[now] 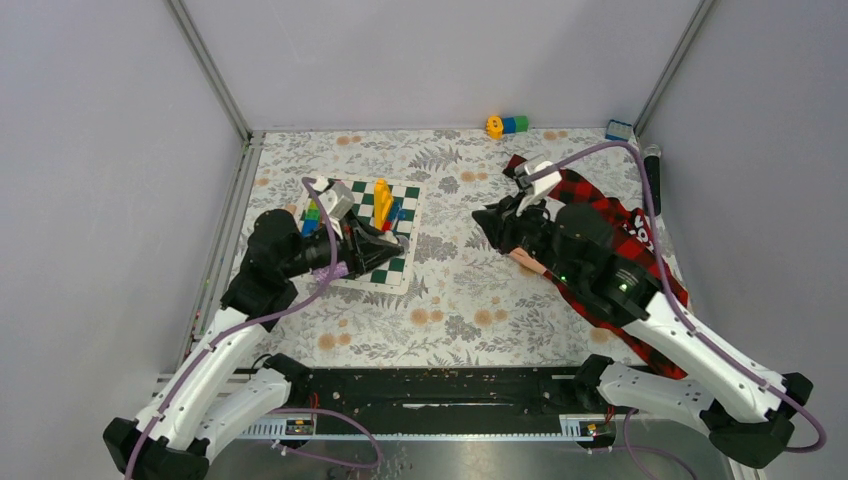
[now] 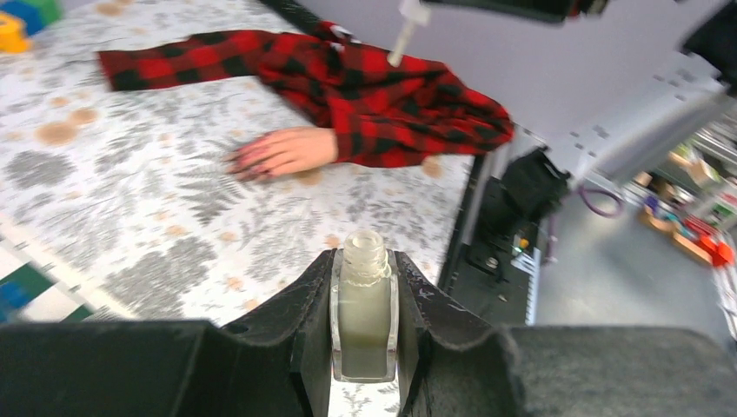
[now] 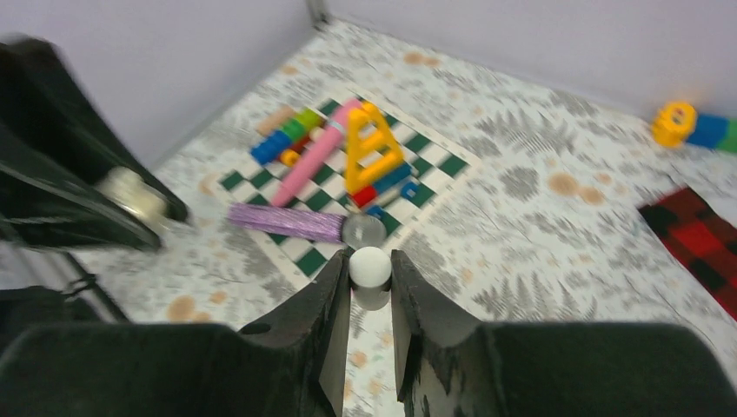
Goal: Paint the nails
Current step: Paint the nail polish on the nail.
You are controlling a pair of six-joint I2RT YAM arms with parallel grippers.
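Left wrist: left end effector [image 2: 363,261] pinches uncapped bottle [image 2: 363,317], dummy hand [image 2: 282,150] at 11 o'clock. Right end effector [image 3: 370,259] pinches white cap [image 3: 371,276]

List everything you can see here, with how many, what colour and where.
polish bottle: one, clear, uncapped, in left end effector
white cap: one, in right end effector
dummy hand: one, pale, lying flat, right side
nails: count unclear, dark reddish, its fingertips
plaid sleeve: one, red-black, right side
checkered mat: one, green-white, left side
toys: several, mixed colours, on mat
block row: one, yellow-green-blue, far edge
floral cloth: one, grey-tan, under everything
left end effector: one, black, gripping bottle
right end effector: one, black, gripping cap
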